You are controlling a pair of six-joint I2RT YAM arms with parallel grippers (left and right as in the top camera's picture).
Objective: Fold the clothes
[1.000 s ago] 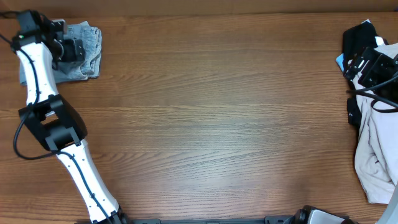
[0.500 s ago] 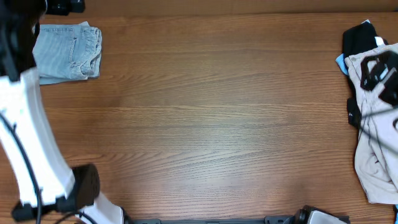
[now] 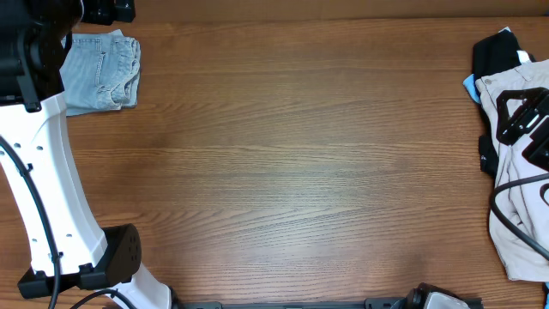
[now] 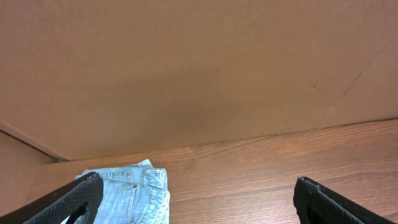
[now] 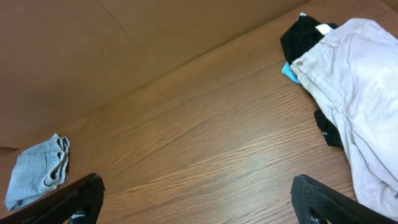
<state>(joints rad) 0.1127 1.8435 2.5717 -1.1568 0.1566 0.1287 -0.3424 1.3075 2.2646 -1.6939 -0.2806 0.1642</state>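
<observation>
The light-blue jeans (image 3: pixel 101 73) lie folded in a small bundle at the table's far left corner. They also show in the left wrist view (image 4: pixel 134 194) and, small, in the right wrist view (image 5: pixel 40 171). My left gripper (image 4: pixel 199 202) is open and empty, raised above the table just behind the bundle and not touching it. My right gripper (image 5: pixel 202 202) is open and empty, held above the beige trousers at the right side. Its arm (image 3: pixel 525 120) hangs over the pile of other clothes.
Beige trousers (image 3: pixel 515 206) lie heaped at the right edge, over a black garment (image 3: pixel 493 51) with a bit of bright blue cloth (image 5: pixel 288 70) beside it. A brown cardboard wall (image 4: pixel 199 68) stands along the table's far edge. The raised left arm (image 3: pixel 47 172) covers the table's left side.
My left arm has lifted off the folded jeans and risen high toward the camera, leaving the bundle uncovered. My right arm has risen slightly over the beige trousers.
</observation>
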